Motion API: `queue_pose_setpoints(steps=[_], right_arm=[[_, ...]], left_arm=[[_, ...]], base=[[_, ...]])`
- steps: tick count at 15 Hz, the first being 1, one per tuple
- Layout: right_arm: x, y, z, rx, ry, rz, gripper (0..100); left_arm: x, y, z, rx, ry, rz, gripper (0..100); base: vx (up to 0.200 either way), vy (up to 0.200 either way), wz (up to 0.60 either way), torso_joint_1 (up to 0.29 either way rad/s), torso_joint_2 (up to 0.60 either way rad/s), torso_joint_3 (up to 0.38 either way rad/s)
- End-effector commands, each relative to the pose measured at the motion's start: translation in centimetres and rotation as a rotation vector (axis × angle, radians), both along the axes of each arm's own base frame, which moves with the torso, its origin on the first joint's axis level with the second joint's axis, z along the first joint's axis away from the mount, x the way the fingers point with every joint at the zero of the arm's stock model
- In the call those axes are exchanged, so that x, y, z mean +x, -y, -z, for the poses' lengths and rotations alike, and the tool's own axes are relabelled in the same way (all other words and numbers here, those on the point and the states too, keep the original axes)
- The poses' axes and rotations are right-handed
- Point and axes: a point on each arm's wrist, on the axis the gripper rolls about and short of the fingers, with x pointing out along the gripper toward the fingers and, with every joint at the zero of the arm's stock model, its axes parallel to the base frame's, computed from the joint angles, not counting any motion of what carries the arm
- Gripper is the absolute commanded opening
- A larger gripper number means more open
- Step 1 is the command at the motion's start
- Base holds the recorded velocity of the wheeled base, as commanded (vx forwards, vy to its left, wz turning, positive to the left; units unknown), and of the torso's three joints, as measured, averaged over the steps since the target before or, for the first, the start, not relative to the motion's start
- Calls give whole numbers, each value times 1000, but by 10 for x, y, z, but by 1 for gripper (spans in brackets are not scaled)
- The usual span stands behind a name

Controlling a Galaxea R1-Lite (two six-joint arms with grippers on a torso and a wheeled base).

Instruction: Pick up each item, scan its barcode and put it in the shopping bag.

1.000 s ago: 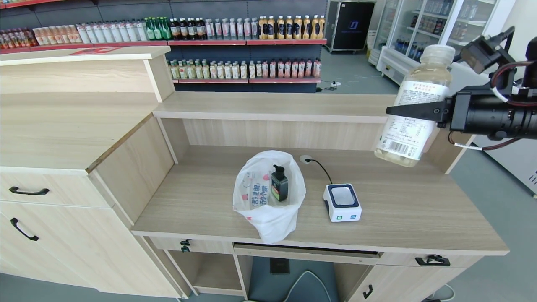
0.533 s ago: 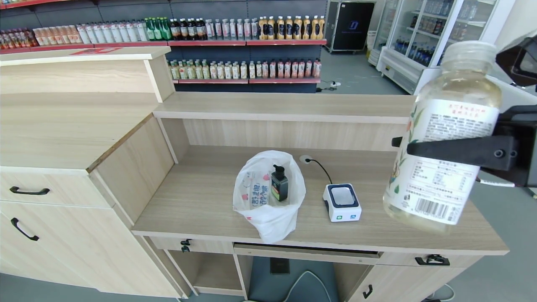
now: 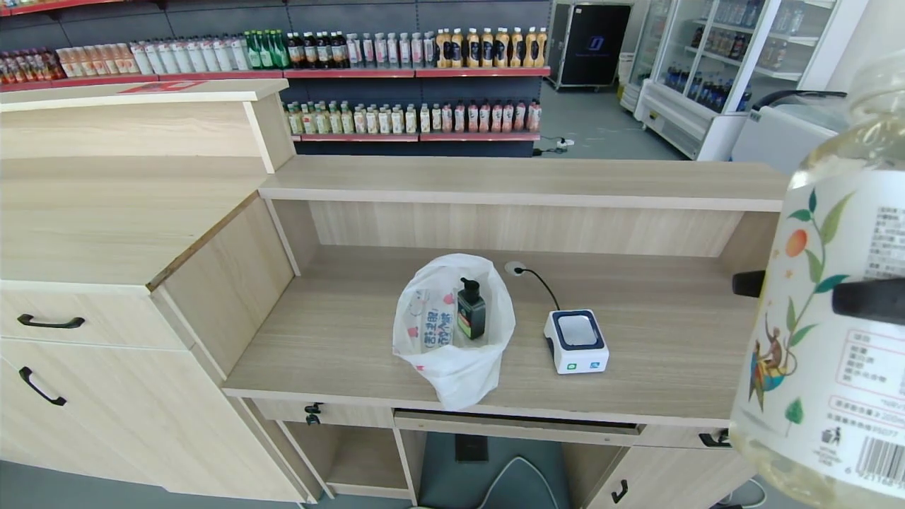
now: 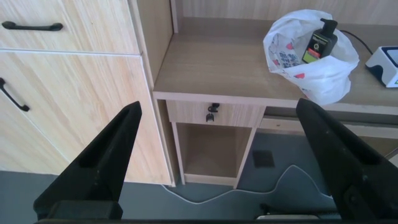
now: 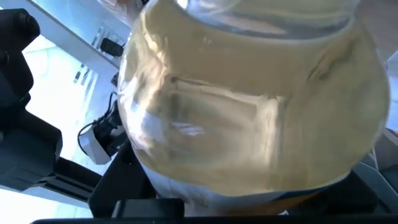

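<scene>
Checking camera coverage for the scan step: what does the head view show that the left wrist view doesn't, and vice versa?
Head, not left wrist: the drink bottle of pale liquid, barcode low on its label, held up at the robot's right in the right gripper; stocked drink shelves behind the counter.

Left wrist, not head: the left gripper, fingers spread open with nothing between them.

Both: the shopping bag with a dark pump bottle upright inside, the scanner beside it, and the wooden counter.
</scene>
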Motion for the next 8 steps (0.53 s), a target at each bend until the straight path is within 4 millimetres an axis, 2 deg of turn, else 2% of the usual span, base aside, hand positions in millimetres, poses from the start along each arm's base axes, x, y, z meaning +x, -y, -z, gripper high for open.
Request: queue_pose_setpoints(steps=[1,4,8], right_arm=[[-3,0,2,-2,-3,-4,0],[-4,1,13,-16,-34,-2,0],[0,-1,12,-16,-25,-3,0]], left_arm=[[0,0,0,0,0,0,100],[0,0,0,0,0,0,100],[0,0,0,0,0,0,100]], base=[[0,0,0,0,0,0],[0,0,0,0,0,0],[0,0,0,0,0,0]])
